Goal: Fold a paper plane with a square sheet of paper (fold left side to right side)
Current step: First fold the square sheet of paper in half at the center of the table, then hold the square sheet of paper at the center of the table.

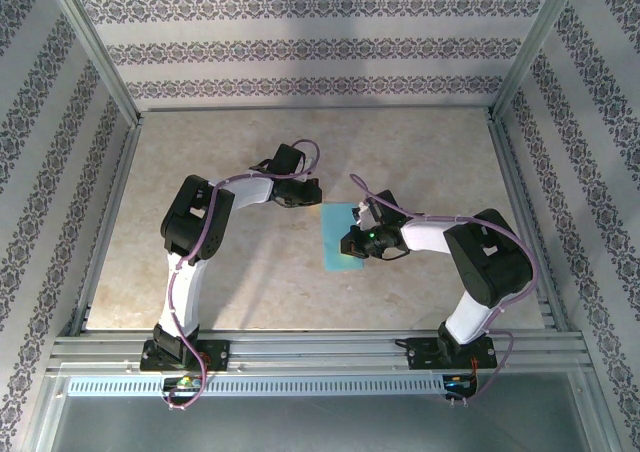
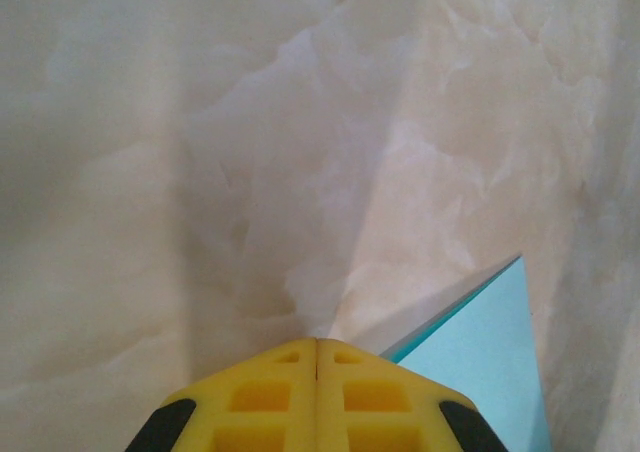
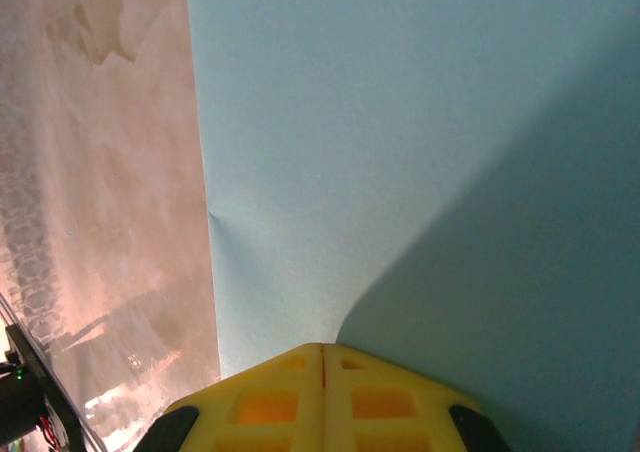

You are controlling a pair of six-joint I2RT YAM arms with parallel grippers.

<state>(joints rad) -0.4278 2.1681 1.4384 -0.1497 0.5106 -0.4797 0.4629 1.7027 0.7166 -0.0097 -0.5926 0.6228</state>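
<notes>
Both pincers are clenched, yellow fingers pressed flat together with no gap, and neither has anything between them. The left pincer (image 2: 317, 344) sits low over the bare marbled surface (image 1: 250, 272), its tips just beside one edge of the square sheet of paper (image 1: 336, 230); whether they touch that edge I cannot tell. The right pincer (image 3: 322, 348) is over the sheet itself, well inside its border; its shadow on the paper runs right up to the tips, so they are at or nearly at the paper.

From above, the turquoise sheet shows as an upright oblong rather than a square; its long axis runs from the near edge of the surface toward the far wall, and the short ends face the arm bases and the back. It lies flat near the middle of the surface, between the two arms, with the left pincer at its far left corner and the right pincer across its right side; the right wrist view shows a small kink in its long edge.
</notes>
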